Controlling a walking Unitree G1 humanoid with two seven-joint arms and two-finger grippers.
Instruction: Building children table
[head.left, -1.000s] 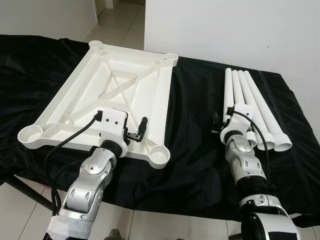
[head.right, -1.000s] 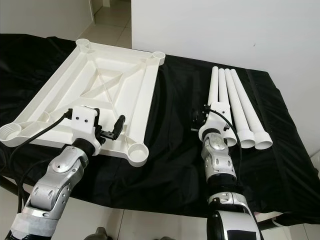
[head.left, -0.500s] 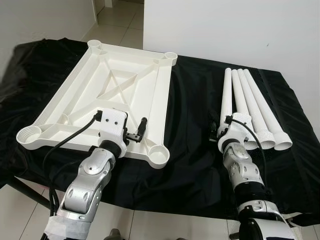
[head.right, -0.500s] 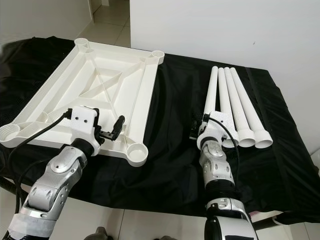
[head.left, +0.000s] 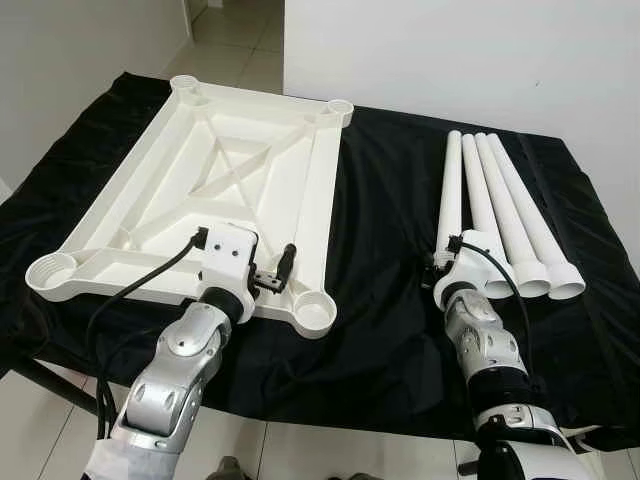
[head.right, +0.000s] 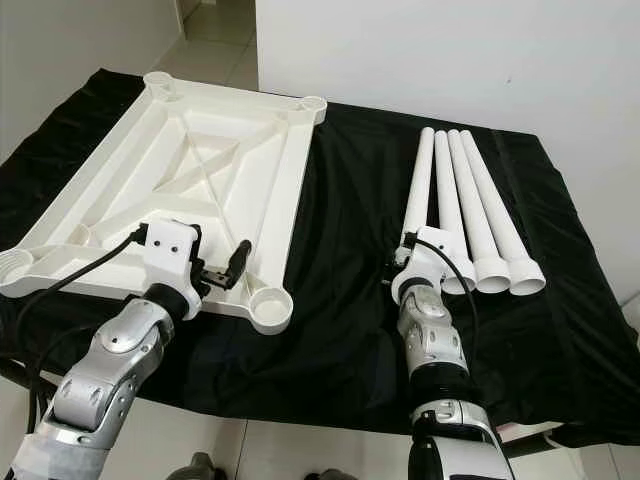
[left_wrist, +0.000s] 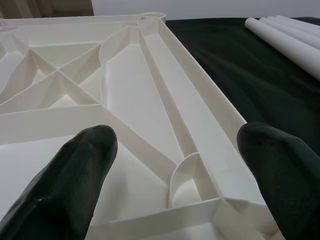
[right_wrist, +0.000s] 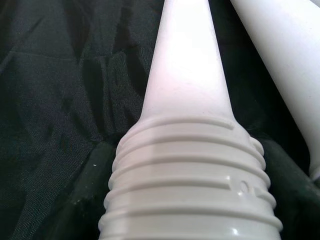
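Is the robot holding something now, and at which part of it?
The right gripper has its fingers on either side of the leftmost white leg, at its threaded end; a firm grip cannot be confirmed. The left gripper is open over the tabletop.

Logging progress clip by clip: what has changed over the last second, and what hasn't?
The right gripper has closed in on the threaded end of the leftmost table leg, which now sits between its fingers; whether they grip it cannot be told. The camera shifted slightly. The left gripper stays open over the near edge of the upturned tabletop. The other three legs lie as before on the black cloth.
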